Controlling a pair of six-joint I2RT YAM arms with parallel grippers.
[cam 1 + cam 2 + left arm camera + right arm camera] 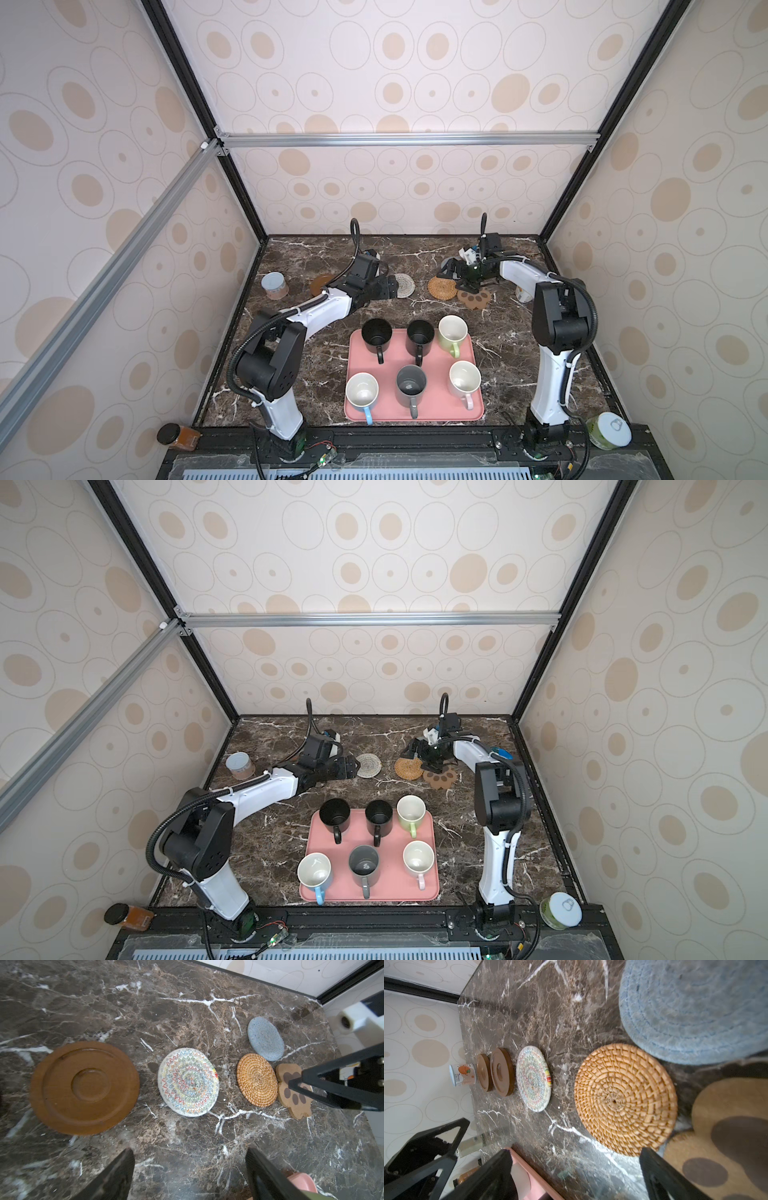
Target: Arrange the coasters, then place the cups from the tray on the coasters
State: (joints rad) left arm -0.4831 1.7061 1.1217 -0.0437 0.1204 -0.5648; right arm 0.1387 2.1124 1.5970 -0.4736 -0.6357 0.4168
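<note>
Along the back of the table lie the coasters: two brown wooden discs (502,1072) (483,1075), a cream woven one (405,285), a tan rattan one (441,287), a paw-shaped one (476,298) and a grey-blue one (266,1038). My left gripper (390,287) (190,1167) hovers open beside the cream coaster, with only bare marble between its fingers. Over the rattan, paw and grey-blue coasters hangs my right gripper (457,277) (577,1169), open and empty. Several cups stand on the pink tray (415,411), among them a black one (377,332), a light green one (452,329) and a grey one (411,382).
A grey-lidded jar (275,285) stands at the table's left edge beside the wooden discs. A pale can (523,293) sits behind the right arm. Off the front edge stand a brown jar (178,436) on the left and a white-lidded green tub (609,430) on the right.
</note>
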